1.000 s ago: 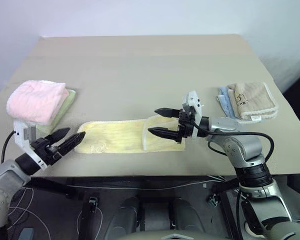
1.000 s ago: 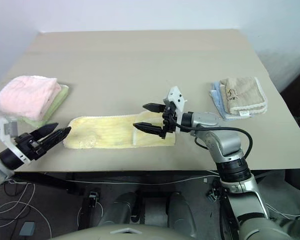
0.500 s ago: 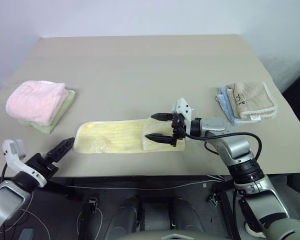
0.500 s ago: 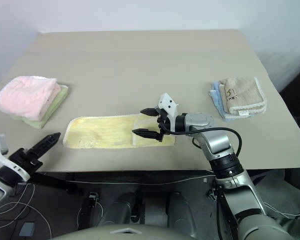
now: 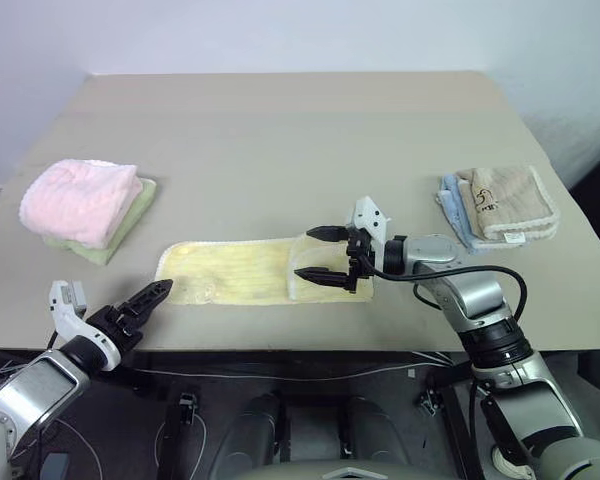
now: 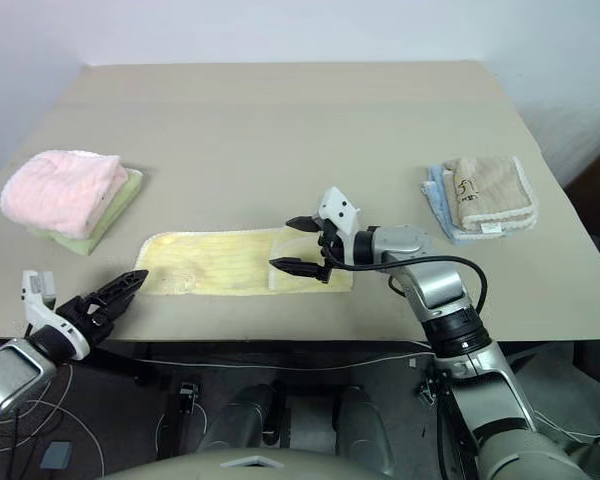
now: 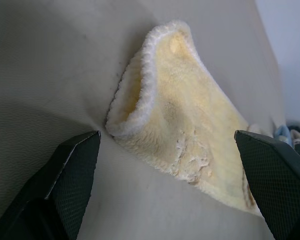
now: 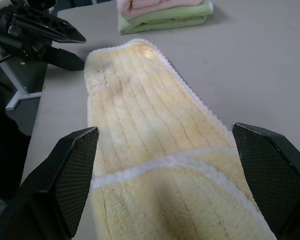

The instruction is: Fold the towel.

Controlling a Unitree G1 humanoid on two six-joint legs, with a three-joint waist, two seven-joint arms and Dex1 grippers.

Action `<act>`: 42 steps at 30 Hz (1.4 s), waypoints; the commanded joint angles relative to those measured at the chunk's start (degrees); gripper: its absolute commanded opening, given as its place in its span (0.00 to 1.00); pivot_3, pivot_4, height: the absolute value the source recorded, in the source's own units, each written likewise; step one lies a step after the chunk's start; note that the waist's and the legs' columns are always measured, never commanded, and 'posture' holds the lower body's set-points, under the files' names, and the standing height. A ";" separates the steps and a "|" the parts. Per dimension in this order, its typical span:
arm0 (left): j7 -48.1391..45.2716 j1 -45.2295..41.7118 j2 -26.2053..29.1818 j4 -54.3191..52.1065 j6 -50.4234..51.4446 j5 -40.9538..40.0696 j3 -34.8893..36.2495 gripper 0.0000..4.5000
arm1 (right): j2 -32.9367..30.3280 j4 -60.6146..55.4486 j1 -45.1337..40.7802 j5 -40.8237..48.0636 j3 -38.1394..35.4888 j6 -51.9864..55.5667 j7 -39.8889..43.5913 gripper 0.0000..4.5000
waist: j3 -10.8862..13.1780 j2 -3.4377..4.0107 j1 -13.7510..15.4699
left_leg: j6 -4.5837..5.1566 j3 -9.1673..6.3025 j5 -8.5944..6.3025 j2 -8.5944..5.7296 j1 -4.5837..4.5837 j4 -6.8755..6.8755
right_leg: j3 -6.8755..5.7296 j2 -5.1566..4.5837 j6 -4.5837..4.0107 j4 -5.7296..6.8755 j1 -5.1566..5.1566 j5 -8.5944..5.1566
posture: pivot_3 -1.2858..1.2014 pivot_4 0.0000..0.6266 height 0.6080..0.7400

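Where the table ends at its near edge, left gripper low at the near left corner, fingers spread wide, nothing between them, tips aimed at the left end of the towel and just short of it. In the left wrist view, that end of the towel curled up a little off the tabletop, white stitched border showing along the rim.

Slightly farther in, pale yellow ribbed towel lying flat along the near part of the table, long side running left to right, right end folded back over itself as a short flap with a white hem across (hem plain in the right wrist view). Right gripper over that folded right end, pointing left along the towel, jaws parted wide, one finger at the near edge and the other at the far edge; gripping nothing, contact with the cloth hard to tell.

Farther back on the left, folded pink towel stacked on a green cloth. Farther back on the right, beige towel on a pale blue cloth, well apart from the yellow one.
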 commanded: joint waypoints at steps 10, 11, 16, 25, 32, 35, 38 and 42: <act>0.66 -4.47 -0.08 7.37 -0.76 -0.38 -2.37 0.92 | -0.47 -3.25 0.03 -0.71 -1.12 0.26 -2.14 1.00 | -0.18 0.34 0.85 | -0.07 -0.02 -0.04 0.01 0.22 0.00 | -0.01 0.00 -0.14 -0.01 0.25 -0.04 | 0.52 0.24 1.00; 0.90 -4.84 -0.07 7.32 -0.74 -0.67 -2.38 0.87 | -0.52 -3.10 -0.08 -0.78 -1.21 0.23 -2.31 1.00 | -0.18 0.33 0.80 | -0.07 -0.02 -0.04 0.01 0.22 0.01 | -0.01 0.00 -0.15 -0.01 0.27 -0.03 | 0.52 0.24 1.00; 1.80 -6.13 -0.15 7.04 -1.09 -2.02 -2.26 0.48 | -0.47 -2.76 0.12 -1.01 -1.46 0.13 -3.09 1.00 | -0.15 0.27 0.78 | -0.07 -0.02 -0.04 0.01 0.18 0.02 | -0.01 0.00 -0.17 -0.09 0.25 -0.02 | 0.52 0.24 1.00; 0.21 -7.67 -0.14 6.08 -1.29 -2.38 -2.13 0.00 | 0.09 -2.52 0.25 -1.49 -0.96 -0.28 -4.30 1.00 | -0.14 0.21 0.59 | 0.06 0.01 0.04 0.01 -0.11 -0.12 | 0.01 0.01 -0.10 -0.12 -0.11 0.02 | 0.52 0.24 1.00; -6.26 -5.53 2.05 6.26 0.67 -1.80 -1.05 0.00 | -0.88 -4.02 1.14 -0.78 -2.01 1.05 -4.47 1.00 | -0.14 0.20 0.51 | 0.06 0.01 0.04 0.00 -0.10 -0.08 | 0.01 0.01 -0.14 -0.13 -0.09 0.00 | 0.52 0.24 1.00; -11.61 -5.13 3.92 6.84 2.03 -1.29 -1.15 0.00 | -1.00 -4.74 1.41 0.50 -3.39 2.32 -4.90 1.00 | -0.13 0.20 0.51 | 0.06 0.01 0.04 0.01 -0.11 -0.10 | 0.01 0.01 -0.15 -0.12 -0.11 -0.01 | 0.52 0.24 1.00; -14.19 -6.27 5.64 6.54 3.07 -1.23 -1.92 0.00 | -1.00 -4.98 1.32 1.45 -5.01 3.63 -5.59 1.00 | -0.13 0.20 0.64 | 0.05 0.01 0.04 0.01 -0.11 -0.10 | 0.01 0.00 -0.17 -0.13 -0.10 -0.02 | 0.52 0.24 1.00; -14.17 -10.48 7.32 5.70 3.95 -1.96 -4.22 0.00 | -1.27 -4.98 1.11 2.46 -7.14 4.60 -6.38 1.00 | -0.12 0.19 0.76 | -0.02 0.01 -0.01 0.01 -0.11 -0.10 | 0.01 0.00 -0.17 -0.15 -0.10 -0.02 | 0.52 0.24 1.00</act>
